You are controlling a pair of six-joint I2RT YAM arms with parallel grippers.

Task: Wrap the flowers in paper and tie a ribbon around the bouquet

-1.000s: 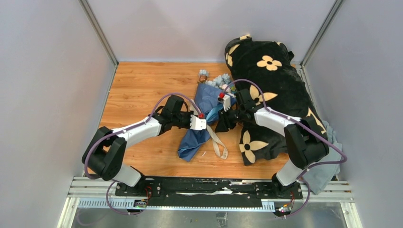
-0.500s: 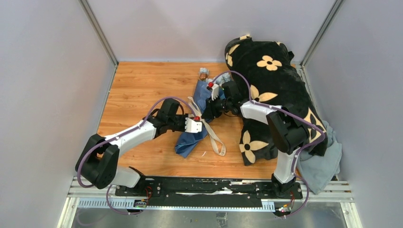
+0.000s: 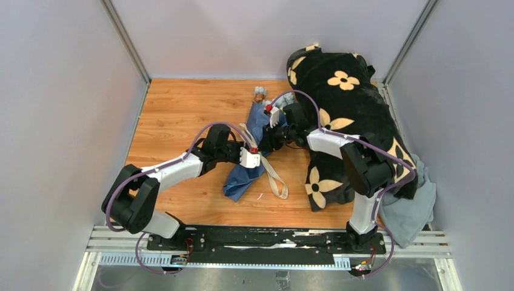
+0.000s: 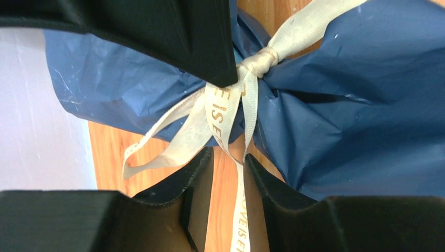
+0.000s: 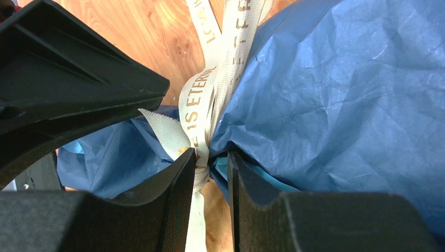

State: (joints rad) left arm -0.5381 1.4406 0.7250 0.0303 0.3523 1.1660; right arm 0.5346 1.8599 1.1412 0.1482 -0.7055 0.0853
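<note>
Top external, flowers [image 3: 260,93] half hidden by arm [image 3: 327,142], left tool [image 4: 219,118] and right tool [image 5: 181,123] spread astride ribbon [image 3: 276,179].

Cone-shaped bouquet [image 3: 240,179] lying on its side on the wooden table [image 3: 176,109], narrow end nearest; crinkled navy paper [image 4: 346,121] cinched at the waist by a knotted cream ribbon [image 4: 255,62], tails trailing loose; small flowers [image 3: 260,94] showing at the far end.
</note>
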